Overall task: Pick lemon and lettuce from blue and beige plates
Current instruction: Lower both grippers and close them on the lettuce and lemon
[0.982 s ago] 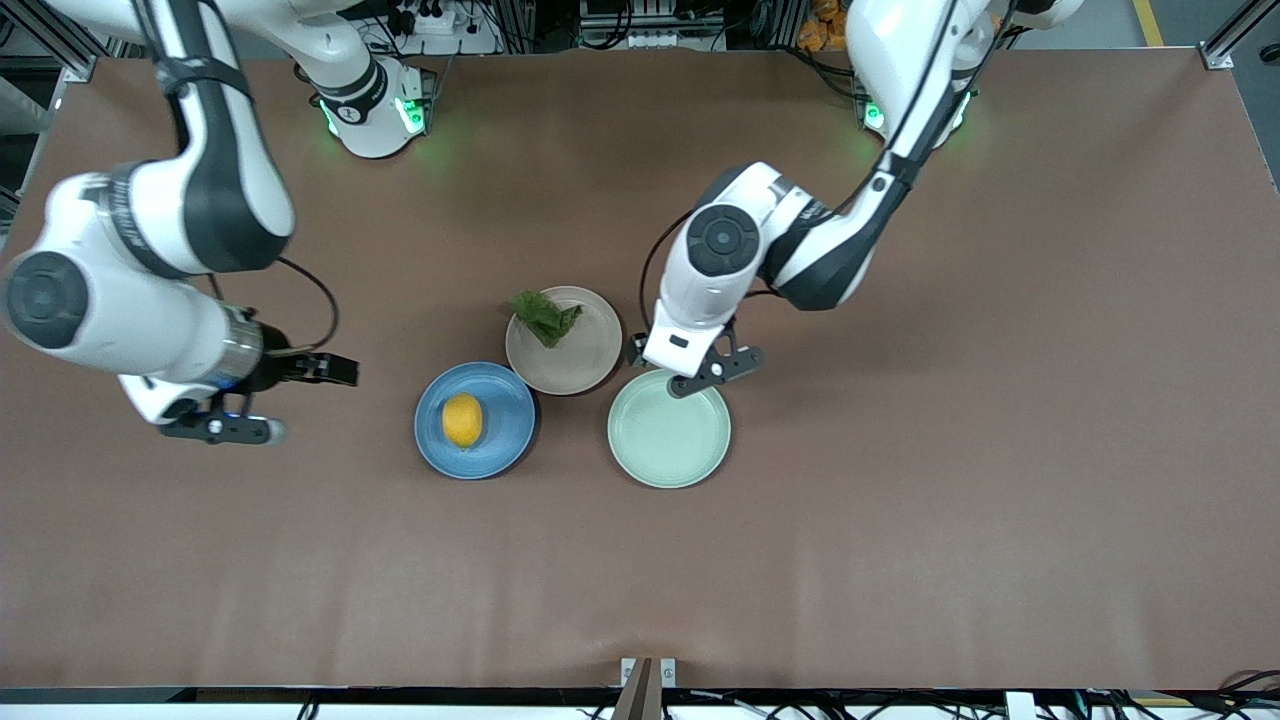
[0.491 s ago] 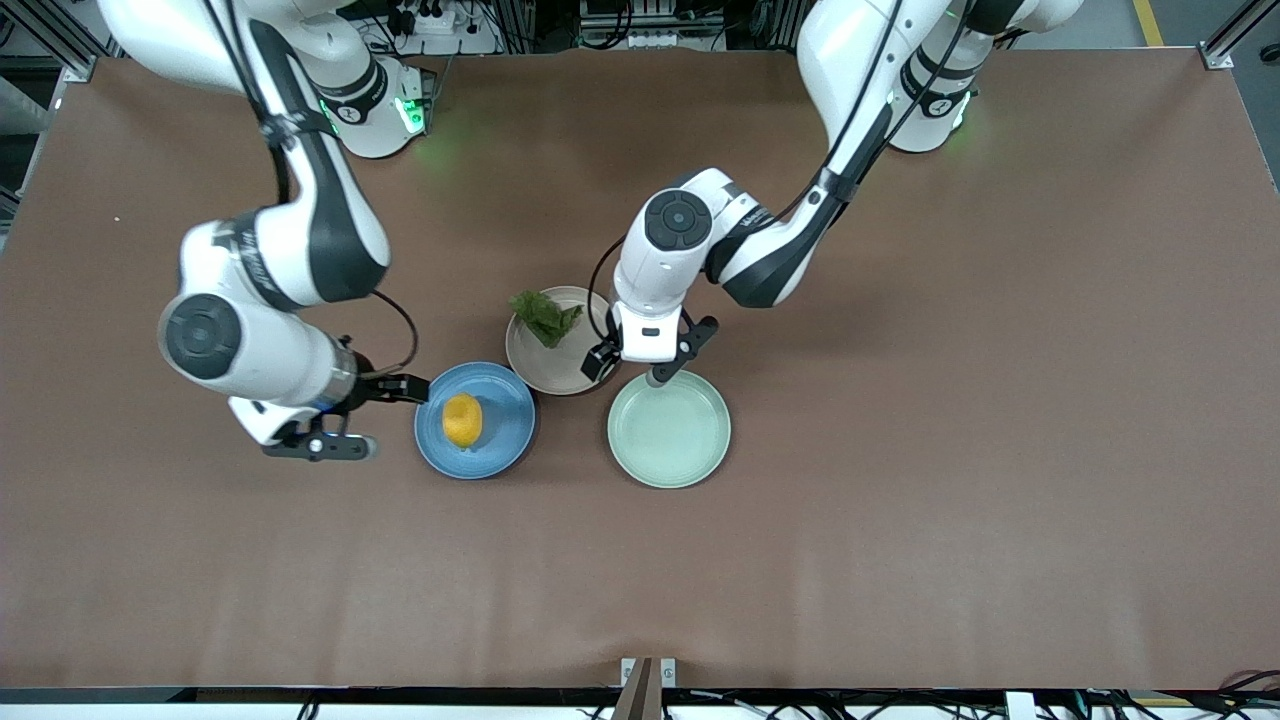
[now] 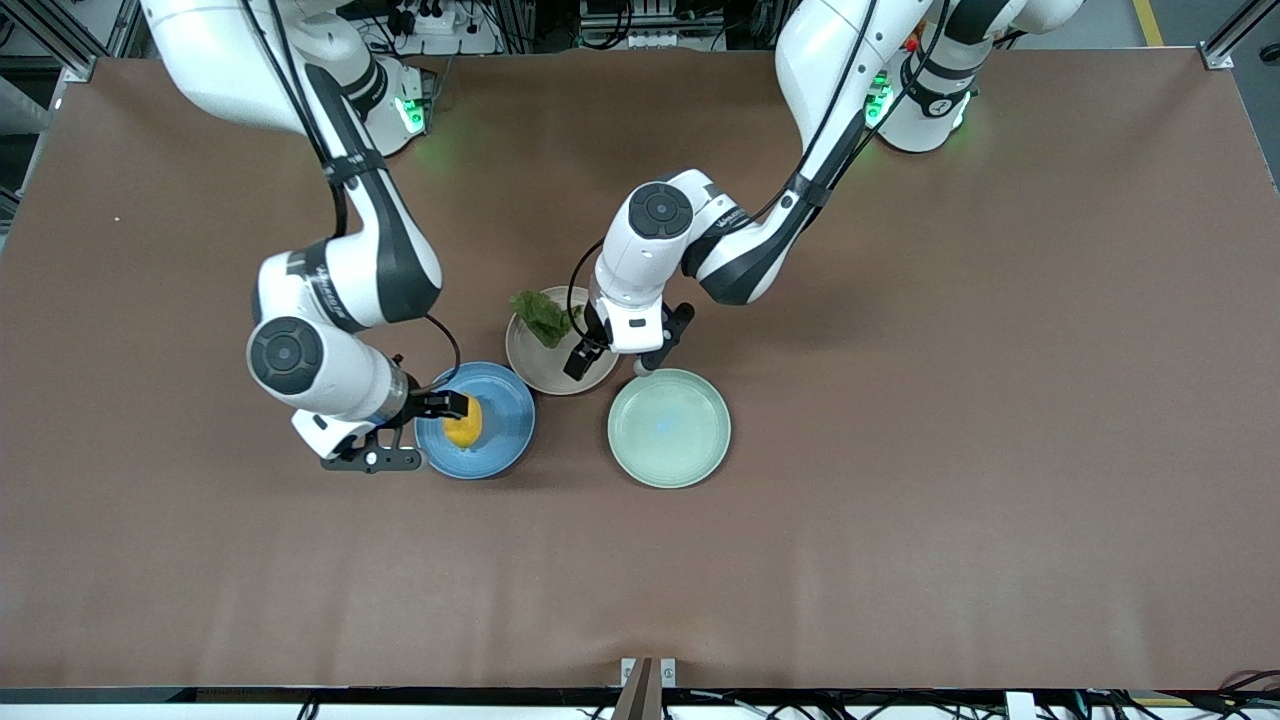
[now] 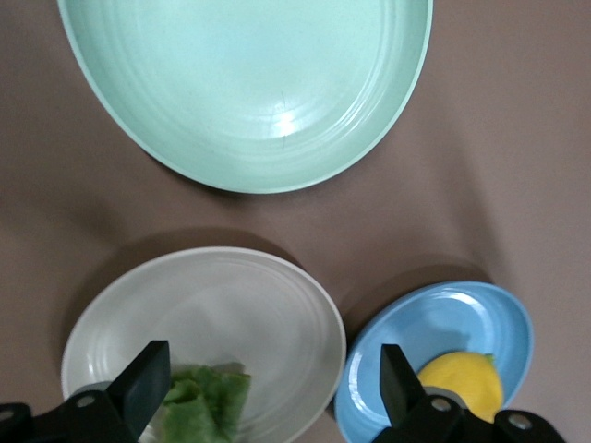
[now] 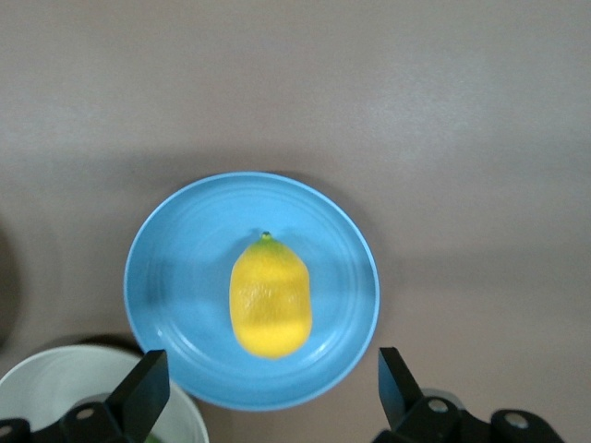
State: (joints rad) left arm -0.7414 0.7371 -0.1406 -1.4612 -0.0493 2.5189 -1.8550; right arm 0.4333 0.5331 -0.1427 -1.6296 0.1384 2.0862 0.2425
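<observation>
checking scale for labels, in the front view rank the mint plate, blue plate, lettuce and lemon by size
1. mint plate and blue plate: look alike, no ranking
2. lettuce
3. lemon, partly hidden by the right gripper

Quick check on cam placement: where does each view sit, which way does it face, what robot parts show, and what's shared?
Front: high across the table, facing both bases; both arms, the right gripper and the left gripper show.
Left wrist: looks down on the mint-green plate, beige plate and lettuce; its own fingertips show.
Right wrist: looks down on the lemon on the blue plate; own fingertips show.
Both wrist views share the lemon, blue plate and beige plate.
</observation>
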